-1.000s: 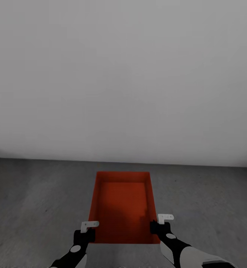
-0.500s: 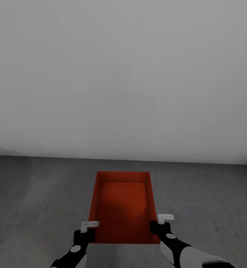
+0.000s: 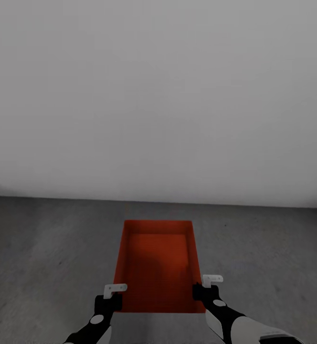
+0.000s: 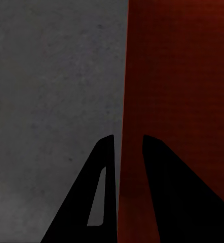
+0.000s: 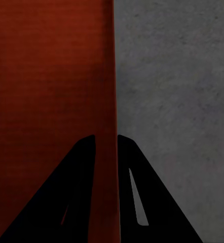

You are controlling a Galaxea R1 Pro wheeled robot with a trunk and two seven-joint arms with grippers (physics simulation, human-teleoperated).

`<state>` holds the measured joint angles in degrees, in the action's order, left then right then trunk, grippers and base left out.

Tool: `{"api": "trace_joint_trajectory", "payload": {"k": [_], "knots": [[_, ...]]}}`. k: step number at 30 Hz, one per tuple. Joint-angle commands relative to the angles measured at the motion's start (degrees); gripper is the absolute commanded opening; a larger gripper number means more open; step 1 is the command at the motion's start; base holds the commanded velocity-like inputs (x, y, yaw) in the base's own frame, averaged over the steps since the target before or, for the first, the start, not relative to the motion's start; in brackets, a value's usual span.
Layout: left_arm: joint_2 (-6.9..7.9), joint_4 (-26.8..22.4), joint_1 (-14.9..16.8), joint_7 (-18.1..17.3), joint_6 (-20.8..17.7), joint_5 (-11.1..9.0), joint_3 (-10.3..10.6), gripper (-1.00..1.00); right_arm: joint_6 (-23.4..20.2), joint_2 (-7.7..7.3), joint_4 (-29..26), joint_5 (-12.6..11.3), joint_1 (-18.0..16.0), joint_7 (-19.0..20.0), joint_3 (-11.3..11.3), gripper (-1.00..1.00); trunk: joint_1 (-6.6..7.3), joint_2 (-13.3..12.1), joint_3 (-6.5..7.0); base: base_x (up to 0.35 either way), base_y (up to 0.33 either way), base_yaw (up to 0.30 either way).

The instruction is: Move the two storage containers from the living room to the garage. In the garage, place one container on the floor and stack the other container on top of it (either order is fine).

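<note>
— So, from up by the head, what is in that storage container (image 3: 157, 267)?

— Nothing that I can see. It is an orange-red, lidless bin, and I look down at a slant onto its bare ribbed bottom. It sits between the two arms, above the dark grey concrete floor (image 3: 44, 248), with the pale grey wall (image 3: 158, 95) just beyond it. Whether it rests on the concrete or hangs a little above it, I cannot tell from here.

— And the claws?

— The left gripper (image 3: 111, 297) is at the near left corner of the bin's rim, the right gripper (image 3: 202, 289) at the near right corner. Each has a small white bracket sticking up by the rim.

— Now the left wrist camera.

— There the bin's side wall (image 4: 123, 101) runs as a thin edge straight into the gap between the two dark fingers (image 4: 104, 192). One finger lies on the concrete side, the other over the red inside. The jaws are clamped on that wall.

— Same on the right wrist camera?

— Mirrored. The red wall (image 5: 113, 76) passes between the fingers (image 5: 84, 192), one over the bin's interior, one over the grey concrete. The gap is very narrow and filled by the wall, so that claw is pinching it too.
</note>
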<state>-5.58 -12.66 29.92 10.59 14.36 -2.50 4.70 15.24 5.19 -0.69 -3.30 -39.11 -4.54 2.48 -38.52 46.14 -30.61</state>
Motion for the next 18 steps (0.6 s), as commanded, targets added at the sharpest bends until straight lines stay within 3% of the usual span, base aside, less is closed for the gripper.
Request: {"api": "trace_joint_trajectory", "payload": {"k": [1,18], "knots": [[0.04,-0.18,0.05,0.40,0.58,0.42,-0.74,-1.00,0.32,-0.62,0.16,-1.36,-0.04,-1.17,-3.89,-1.00,0.00,0.05,-0.14,0.000,0.000,0.000],[0.04,-0.18,0.05,0.40,0.58,0.43,-0.74,-1.00,0.32,-0.62,0.16,-1.36,-0.01,-1.17,-3.89,-1.00,0.00,0.05,-1.73,0.000,0.000,0.000]]}}
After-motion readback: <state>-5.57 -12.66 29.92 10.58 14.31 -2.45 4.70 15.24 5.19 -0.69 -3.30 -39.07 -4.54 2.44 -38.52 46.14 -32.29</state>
